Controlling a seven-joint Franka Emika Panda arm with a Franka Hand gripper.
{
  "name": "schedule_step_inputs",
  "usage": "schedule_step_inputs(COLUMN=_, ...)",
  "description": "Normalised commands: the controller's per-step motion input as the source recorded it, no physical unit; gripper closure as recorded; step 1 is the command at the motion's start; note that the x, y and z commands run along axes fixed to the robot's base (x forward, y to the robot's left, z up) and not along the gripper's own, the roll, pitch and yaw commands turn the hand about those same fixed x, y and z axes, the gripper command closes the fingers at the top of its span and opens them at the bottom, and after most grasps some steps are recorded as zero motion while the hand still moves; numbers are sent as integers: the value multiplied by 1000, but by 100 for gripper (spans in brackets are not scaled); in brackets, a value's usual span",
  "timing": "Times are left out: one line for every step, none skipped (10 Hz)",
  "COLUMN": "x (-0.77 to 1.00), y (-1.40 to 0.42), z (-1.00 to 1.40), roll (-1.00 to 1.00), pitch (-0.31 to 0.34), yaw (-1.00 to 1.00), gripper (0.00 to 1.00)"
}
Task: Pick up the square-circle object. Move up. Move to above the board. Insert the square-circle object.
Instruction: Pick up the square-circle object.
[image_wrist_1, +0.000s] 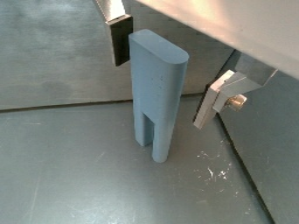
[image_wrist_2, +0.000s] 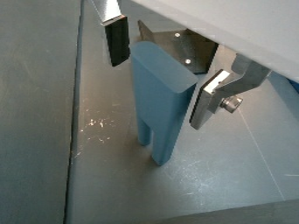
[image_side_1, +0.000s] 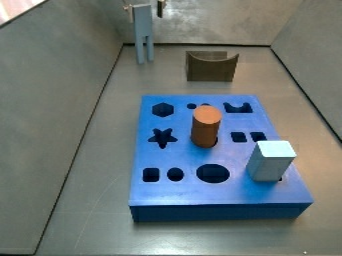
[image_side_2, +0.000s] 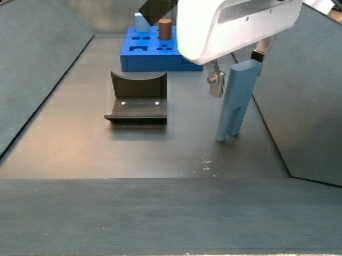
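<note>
The square-circle object (image_wrist_1: 158, 87) is a tall grey-blue block standing upright on the grey floor, with its split end down. It also shows in a wrist view (image_wrist_2: 162, 105) and in both side views (image_side_1: 143, 45) (image_side_2: 235, 100). My gripper (image_wrist_1: 167, 74) straddles its upper part, with one finger (image_wrist_1: 119, 44) close to one face and the other finger (image_wrist_1: 216, 101) a little apart from the opposite face. The jaws are open, not clamped. The gripper also shows in a side view (image_side_2: 234, 68). The bright-blue board (image_side_1: 174, 190) lies well away from the block.
An orange-brown cylinder (image_side_1: 205, 127) and a pale cube (image_side_1: 271, 160) stand on the board. The dark fixture (image_side_1: 209, 65) stands on the floor between the block and the board and shows behind the block in a wrist view (image_wrist_2: 176, 52). Grey walls enclose the floor.
</note>
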Motion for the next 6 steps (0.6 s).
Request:
schedule_step_inputs(x=0, y=20, z=-197, roll=-13, pitch=-17, yaw=0, gripper=0)
schedule_step_inputs(x=-49, y=34, z=-189, roll=0, pitch=-20, yaw=0, gripper=0)
schedule_step_inputs(x=-111, y=40, z=-109, roll=-29, pitch=-40, yaw=0, gripper=0)
schedule_step_inputs(x=-126, y=63, z=-14, roll=-60, pitch=-57, yaw=-17, gripper=0)
schedule_step_inputs(x=-71, y=66, z=0, roll=-147, pitch=-116, yaw=-34, gripper=0)
schedule_step_inputs(x=-17, y=97, z=0, roll=-234, pitch=-179, yaw=-71, gripper=0)
